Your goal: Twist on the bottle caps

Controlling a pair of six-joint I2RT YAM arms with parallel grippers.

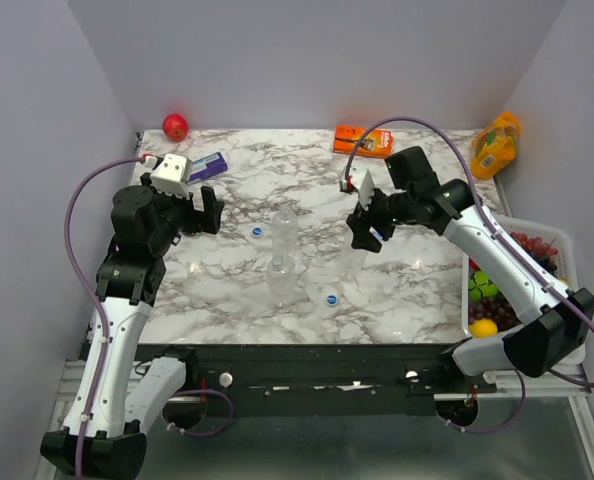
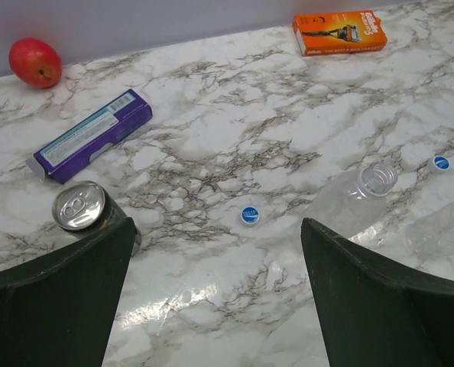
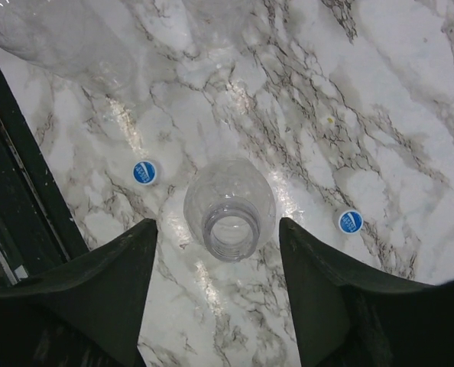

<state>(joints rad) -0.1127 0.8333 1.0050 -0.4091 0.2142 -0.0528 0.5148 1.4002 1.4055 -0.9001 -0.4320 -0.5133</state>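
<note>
- Right wrist view, closest in: my right pincer (image 3: 217,222) is released. Its fingers (image 3: 97,298) stand either side of an upright bottle (image 3: 229,210) without clamping it, and bare marble shows on one side.
- That bottle's long axis runs straight up at the lens, with its uncapped mouth facing upward.
- Two blue caps lie flat on the marble table (image 3: 380,115), both apart from the bottle: a near cap (image 3: 144,173) towards the dark front edge and a far cap (image 3: 350,221) on the opposite side.
- Past them, two more bottles (image 3: 51,34) are cut off by the frame, too see-through for me to tell how they point.
- Left wrist view: my left pincer (image 2: 217,229) is spread wide and holds nothing.
- A drink can (image 2: 79,206) stands just beside one of its fingers.
- A loose cap (image 2: 249,215) lies ahead in the gap.
- An open-mouthed bottle (image 2: 357,200) is partly hidden behind the other finger.
- Farther off lie a purple box (image 2: 89,136), a red apple (image 2: 35,62) and an orange box (image 2: 339,31) near the back wall.
- Top external view: the mid-table bottles (image 1: 285,228) stand one behind the other between my arms, necks up.
- A fruit bin (image 1: 567,240) sits at the right edge.
- The bottle under my right pincer is hard to make out from here.
</note>
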